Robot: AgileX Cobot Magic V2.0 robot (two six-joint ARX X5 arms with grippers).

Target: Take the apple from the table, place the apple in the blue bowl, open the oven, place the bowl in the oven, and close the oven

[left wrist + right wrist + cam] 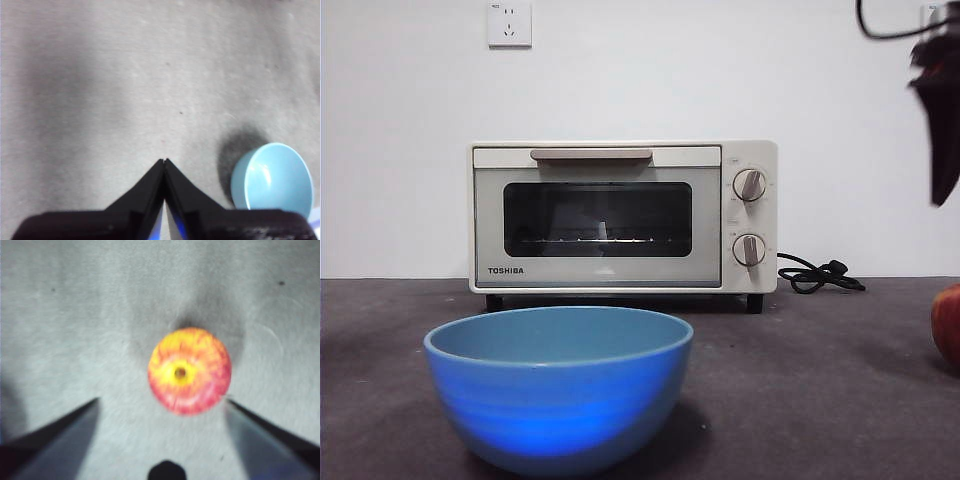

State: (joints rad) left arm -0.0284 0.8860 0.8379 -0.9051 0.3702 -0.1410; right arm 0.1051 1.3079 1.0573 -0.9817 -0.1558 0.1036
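Right end effector [161, 407] spread wide above apple [189, 371], untouched; left end effector [164, 161] closed, empty.

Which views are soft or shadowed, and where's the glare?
Right wrist view: blurred, the round red-yellow apple soft-edged, with a shadow on the grey table beside it. Left wrist view: sharper, with a dark shadow beside the glossy blue bowl. Front view: in focus, with a bright sheen on the bowl's side and reflections in the cream toaster oven door glass.
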